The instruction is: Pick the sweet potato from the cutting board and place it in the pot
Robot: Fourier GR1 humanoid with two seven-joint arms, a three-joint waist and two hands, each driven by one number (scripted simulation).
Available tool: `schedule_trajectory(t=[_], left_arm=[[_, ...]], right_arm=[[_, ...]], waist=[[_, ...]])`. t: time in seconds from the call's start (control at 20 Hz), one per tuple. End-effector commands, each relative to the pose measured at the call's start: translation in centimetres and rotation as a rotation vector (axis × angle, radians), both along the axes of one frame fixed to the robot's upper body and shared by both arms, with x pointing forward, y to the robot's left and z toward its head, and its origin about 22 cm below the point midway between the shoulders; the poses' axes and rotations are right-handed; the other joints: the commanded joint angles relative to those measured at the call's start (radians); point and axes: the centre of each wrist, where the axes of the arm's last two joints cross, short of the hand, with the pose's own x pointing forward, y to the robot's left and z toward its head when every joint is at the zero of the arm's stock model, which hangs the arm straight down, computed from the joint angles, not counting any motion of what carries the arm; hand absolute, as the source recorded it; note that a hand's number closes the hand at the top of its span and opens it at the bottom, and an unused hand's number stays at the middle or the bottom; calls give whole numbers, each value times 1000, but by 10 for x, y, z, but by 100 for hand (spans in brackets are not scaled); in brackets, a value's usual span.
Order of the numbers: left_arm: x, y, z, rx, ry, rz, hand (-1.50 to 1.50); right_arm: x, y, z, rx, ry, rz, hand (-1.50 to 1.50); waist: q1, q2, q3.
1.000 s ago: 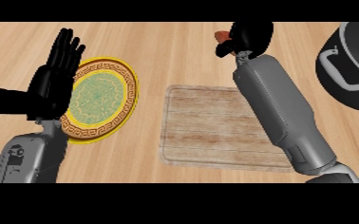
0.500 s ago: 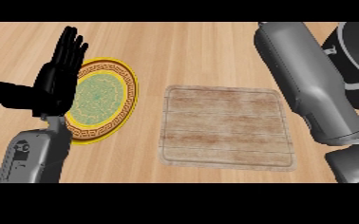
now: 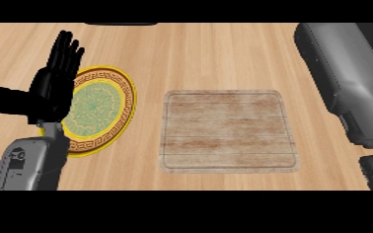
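The left robot hand shows at the left of the scene, open, its black fingers straight and together and pointing to the far side, the thumb held out to the left. It partly overlaps the left rim of a round plate, yellow with a dark patterned border and a pale green middle, which lies on the wooden bench. The grey left forearm comes in at the near left corner. Just to the right of the plate, apart from it, the cutting board lies flat, a pale rounded square of worn wood. The grey right forearm runs along the right edge; the right robot hand is out of view, so its state cannot be told. The sweet potato shows nowhere in this view; possibly it is beyond the frame with that hand.
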Motion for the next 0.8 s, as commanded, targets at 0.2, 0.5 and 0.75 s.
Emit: schedule_trajectory(t=[0.2,0.5,0.75], left_arm=[[-1,11,-2,9,-5,26,0],[2,14,-3,13,23,34,0],[-2,-6,-14,2,12,22,0]], right_arm=[[-11,-68,-3,103,-65,-168,150],[-47,-141,-38,102,-72,-110,150],[-63,-172,-73,101,-37,-105,150]], waist=[[-16,-5,0],[-38,-9,1],[-21,-5,1]])
